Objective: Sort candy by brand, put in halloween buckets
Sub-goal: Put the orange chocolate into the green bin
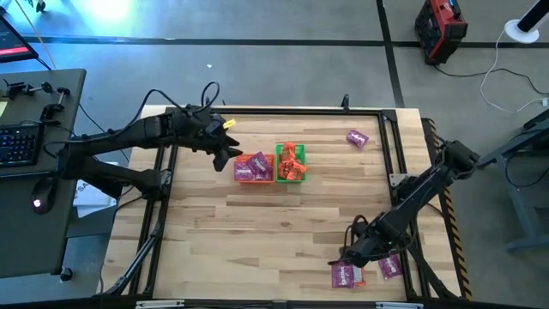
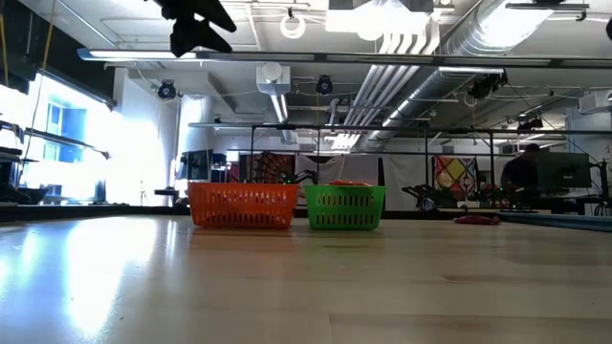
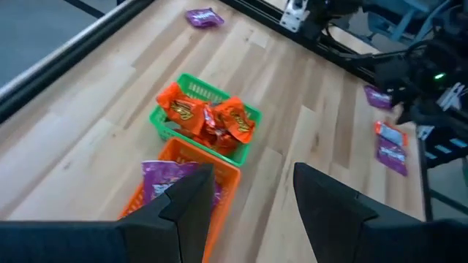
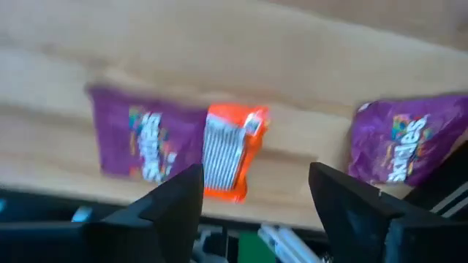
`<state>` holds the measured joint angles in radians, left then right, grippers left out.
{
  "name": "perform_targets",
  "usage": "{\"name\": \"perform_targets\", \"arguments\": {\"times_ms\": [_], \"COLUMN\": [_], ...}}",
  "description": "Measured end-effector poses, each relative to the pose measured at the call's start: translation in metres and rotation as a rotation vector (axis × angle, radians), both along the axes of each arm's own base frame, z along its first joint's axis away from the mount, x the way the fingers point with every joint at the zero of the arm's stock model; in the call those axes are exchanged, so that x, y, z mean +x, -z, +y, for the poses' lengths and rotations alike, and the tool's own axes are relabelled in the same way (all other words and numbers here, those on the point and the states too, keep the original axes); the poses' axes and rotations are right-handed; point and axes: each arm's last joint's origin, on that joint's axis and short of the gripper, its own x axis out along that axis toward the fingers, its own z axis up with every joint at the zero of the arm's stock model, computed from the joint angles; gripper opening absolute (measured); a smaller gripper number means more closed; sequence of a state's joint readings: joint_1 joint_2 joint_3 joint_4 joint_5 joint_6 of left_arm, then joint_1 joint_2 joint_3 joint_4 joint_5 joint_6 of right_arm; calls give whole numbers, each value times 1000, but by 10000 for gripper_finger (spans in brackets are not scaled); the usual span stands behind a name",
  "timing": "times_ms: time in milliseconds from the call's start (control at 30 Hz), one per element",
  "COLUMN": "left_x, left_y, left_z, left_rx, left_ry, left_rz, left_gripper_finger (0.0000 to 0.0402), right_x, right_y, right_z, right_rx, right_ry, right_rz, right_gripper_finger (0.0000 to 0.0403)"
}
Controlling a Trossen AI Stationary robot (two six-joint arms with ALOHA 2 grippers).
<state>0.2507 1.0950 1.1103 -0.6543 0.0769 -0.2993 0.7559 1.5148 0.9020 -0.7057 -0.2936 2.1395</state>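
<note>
my right gripper (image 4: 252, 193) spread, low over orange-red packet (image 4: 230, 153), lined up to pick | left gripper (image 3: 248, 197) spread, empty, above orange bucket (image 1: 254, 168)

Industrial lab; exposed ceiling ducts (image 2: 449, 48), concrete floor (image 1: 283, 69).

The left gripper (image 3: 248, 201) hangs over the table (image 3: 307, 139) with its two dark fingers (image 3: 194, 204) spread and nothing between them. Past them sits the orange bucket (image 3: 219, 179) with purple candy (image 3: 164, 179) in it, touching the green bucket (image 3: 245, 117), which is heaped with orange-red candy (image 3: 208, 120). One purple packet (image 3: 203, 16) lies well apart. More packets (image 3: 391, 146) lie near the other arm (image 3: 420, 73).
</note>
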Motion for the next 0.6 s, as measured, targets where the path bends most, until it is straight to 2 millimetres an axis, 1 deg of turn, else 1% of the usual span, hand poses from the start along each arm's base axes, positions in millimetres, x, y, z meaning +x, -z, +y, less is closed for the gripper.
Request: {"name": "perform_targets", "arguments": {"times_ms": [133,300,400,500,600], "left_x": [2,3,4,5,5], "left_y": [-1,-1,-2,-2,-2], "left_z": [-6,-10,-12,-14,-15], "left_rx": [-1,-26,-35,-36,-37], "left_ry": [8,7,8,17,18], "left_rz": [-7,-21,-24,-35,-36], "left_gripper_finger": [179,179,179,179,179], "right_x": [3,7,8,9,9], "right_y": [9,20,22,23,32], "right_z": [2,7,6,5,5], "right_rx": [-31,2,-4,-2,33], "right_ry": [26,-2,3,12,20], "right_rz": [22,60,67,56,22], "right_gripper_finger": [240,218,205,197,195]}}
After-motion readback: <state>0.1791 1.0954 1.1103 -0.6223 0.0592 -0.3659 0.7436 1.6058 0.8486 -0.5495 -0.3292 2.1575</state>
